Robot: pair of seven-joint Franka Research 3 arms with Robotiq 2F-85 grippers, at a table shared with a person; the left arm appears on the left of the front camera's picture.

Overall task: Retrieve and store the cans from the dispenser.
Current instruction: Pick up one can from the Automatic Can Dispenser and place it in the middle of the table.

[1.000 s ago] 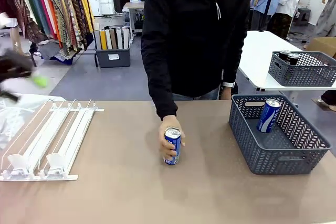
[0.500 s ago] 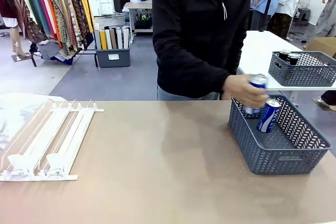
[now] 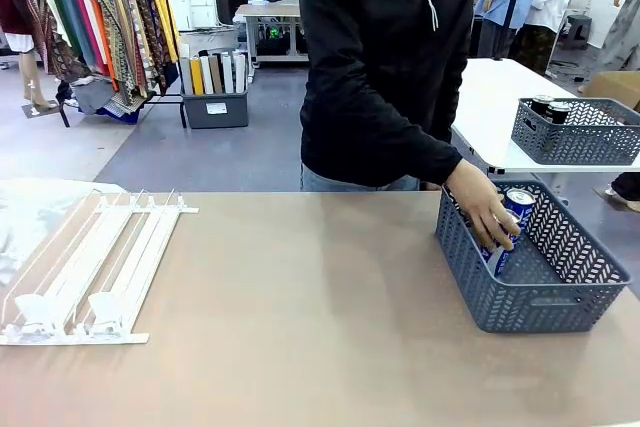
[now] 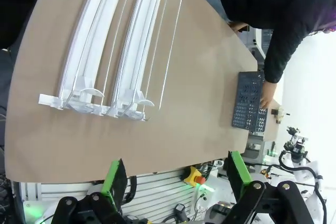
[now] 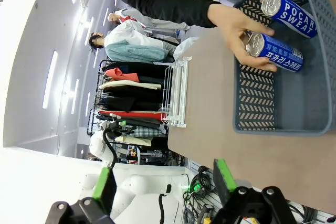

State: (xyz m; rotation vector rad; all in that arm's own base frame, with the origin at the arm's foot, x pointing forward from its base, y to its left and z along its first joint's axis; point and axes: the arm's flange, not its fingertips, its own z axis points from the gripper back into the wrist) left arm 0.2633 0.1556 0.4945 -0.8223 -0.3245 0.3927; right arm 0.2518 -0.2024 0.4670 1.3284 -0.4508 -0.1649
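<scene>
Storing step: person's hand [image 3: 487,215] setting blue aluminium Pocari Sweat can [image 5: 274,52] into grey lattice basket [image 3: 545,299]. Both robot hands [image 4: 176,174] [image 5: 163,184] gaping, empty. Next, probably reloading the bare white-and-clear railed dispenser [image 3: 95,269].

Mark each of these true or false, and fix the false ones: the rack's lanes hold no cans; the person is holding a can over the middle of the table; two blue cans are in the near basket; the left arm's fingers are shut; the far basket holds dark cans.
1. The rack has no cans in its lanes. True.
2. The person holds a can over the middle of the table. False: the hand is inside the near basket, on a blue can.
3. Two blue cans are in the near basket. True: a second blue can lies beside the held one.
4. The left gripper has its fingers shut. False: they stand wide apart, holding nothing.
5. The far basket holds dark cans. True.
</scene>
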